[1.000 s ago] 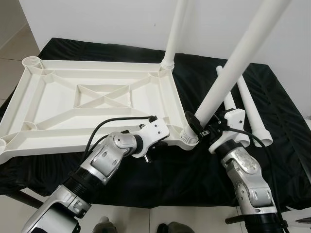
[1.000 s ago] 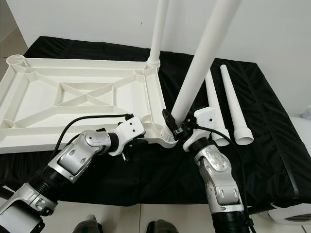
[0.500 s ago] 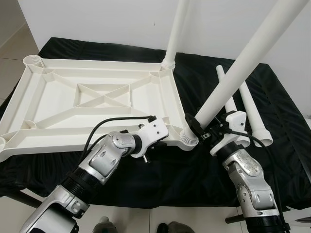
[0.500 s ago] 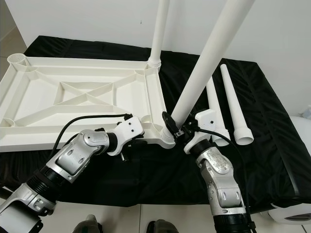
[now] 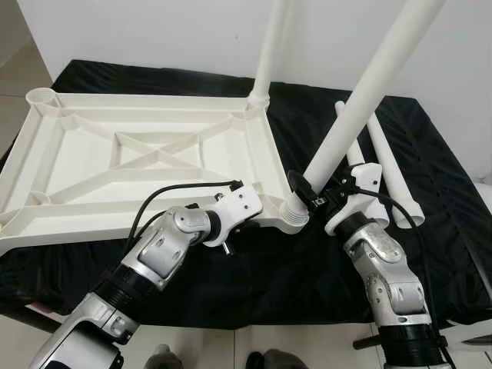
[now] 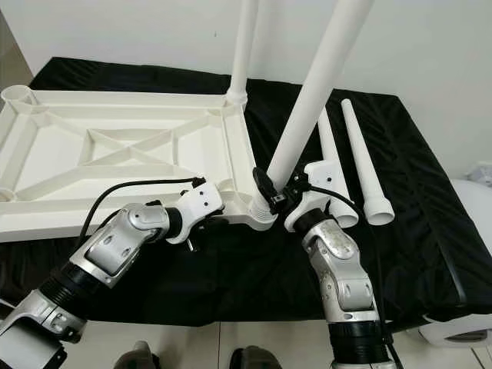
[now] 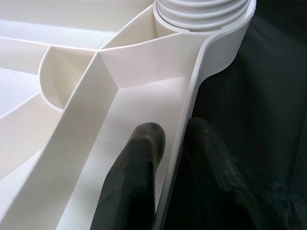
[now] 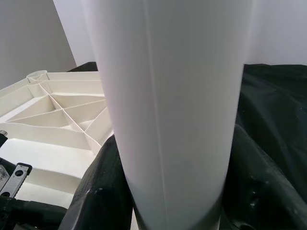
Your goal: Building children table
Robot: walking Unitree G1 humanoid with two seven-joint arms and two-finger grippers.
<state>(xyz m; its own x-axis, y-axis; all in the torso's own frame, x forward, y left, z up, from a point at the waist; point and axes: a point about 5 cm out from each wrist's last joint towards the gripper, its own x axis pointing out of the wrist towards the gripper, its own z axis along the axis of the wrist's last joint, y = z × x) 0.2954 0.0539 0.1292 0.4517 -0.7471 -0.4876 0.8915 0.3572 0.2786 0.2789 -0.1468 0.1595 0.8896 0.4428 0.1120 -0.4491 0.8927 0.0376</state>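
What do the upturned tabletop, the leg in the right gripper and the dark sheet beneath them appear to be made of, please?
The tabletop looks like moulded plastic, cream with a soft sheen: thin ribs and rounded corner sockets suggest it. The leg, held by the right gripper, seems the same smooth plastic, with a ridged threaded end. The dark sheet looks like matte black cloth, creased.

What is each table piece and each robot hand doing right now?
Tabletop: upside down on the black cloth.
Far leg: upright in its corner socket.
Near leg: tilted, base in corner socket.
Two spare legs: lying flat.
Left hand: pinching tabletop rim.
Right hand: gripping near leg.
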